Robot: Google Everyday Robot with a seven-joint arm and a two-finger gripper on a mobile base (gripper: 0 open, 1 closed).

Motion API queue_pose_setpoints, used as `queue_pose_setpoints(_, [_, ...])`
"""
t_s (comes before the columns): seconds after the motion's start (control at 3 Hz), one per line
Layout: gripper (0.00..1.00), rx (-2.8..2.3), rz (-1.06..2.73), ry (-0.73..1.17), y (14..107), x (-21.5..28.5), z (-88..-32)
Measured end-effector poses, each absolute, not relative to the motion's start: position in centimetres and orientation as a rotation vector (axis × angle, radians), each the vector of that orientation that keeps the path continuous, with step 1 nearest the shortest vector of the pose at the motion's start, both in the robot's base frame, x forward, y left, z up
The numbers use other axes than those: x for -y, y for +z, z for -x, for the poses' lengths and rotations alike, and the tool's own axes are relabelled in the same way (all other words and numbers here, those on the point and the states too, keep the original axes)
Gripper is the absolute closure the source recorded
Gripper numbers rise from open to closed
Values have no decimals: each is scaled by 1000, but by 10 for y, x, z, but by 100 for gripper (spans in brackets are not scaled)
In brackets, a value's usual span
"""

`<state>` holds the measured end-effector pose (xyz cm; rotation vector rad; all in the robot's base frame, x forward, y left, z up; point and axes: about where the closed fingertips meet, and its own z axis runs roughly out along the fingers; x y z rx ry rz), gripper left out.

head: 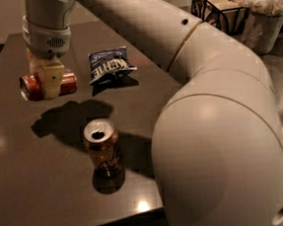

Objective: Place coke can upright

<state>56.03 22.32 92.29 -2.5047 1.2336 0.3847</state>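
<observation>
One coke can (68, 82) is pinched sideways between the gripper's (49, 91) jaws, seemingly off the table; right of them, a chip bag (110, 64) is seen.

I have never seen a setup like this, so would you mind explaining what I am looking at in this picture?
The big cream-white tube is a robot arm, seen from one camera; where that camera sits I cannot tell. At the arm's far end, upper left, is its two-finger gripper. It is closed on the coke can, held lying sideways, seemingly just above the dark table, given the shadow underneath. The job is to stand that can upright. Also on the table: an opened golden-brown can standing upright in the middle, and a blue snack bag. At the upper right are a wire basket and a cup of crumpled paper.
</observation>
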Motion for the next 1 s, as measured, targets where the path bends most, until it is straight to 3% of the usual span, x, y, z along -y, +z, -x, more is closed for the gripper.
queue_pose_setpoints(0.33, [100, -1336, 2273, 661, 942, -214, -561])
queue_pose_setpoints(1.0, [100, -1464, 1845, 902, 940, -177, -570])
